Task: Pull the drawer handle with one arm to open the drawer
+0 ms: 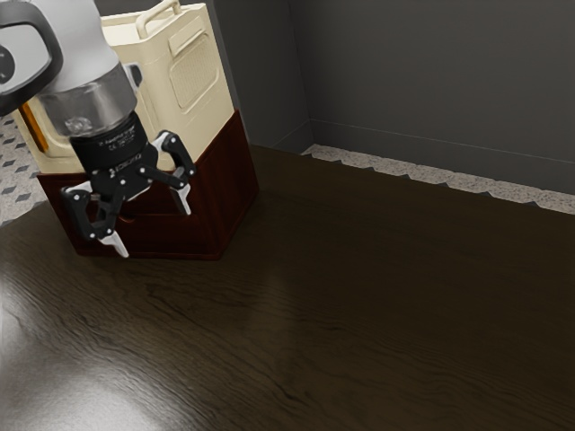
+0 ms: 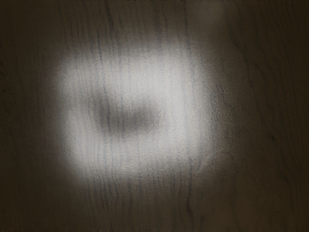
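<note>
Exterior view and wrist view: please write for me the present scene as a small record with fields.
Furniture: dark reddish-brown wooden drawer box
Support: dark brown wooden table with visible grain
On the box: cream hard-sided container with a loop handle
Hand: black two-finger hand, open, pale fingertips apart, in front of the box
Held: nothing
Drawer: no part seen pulled out; the hand and arm cover some of the front
Wrist view: table grain with a bright patch of light

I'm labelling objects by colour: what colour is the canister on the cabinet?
Cream, seen best in the exterior view.
</note>
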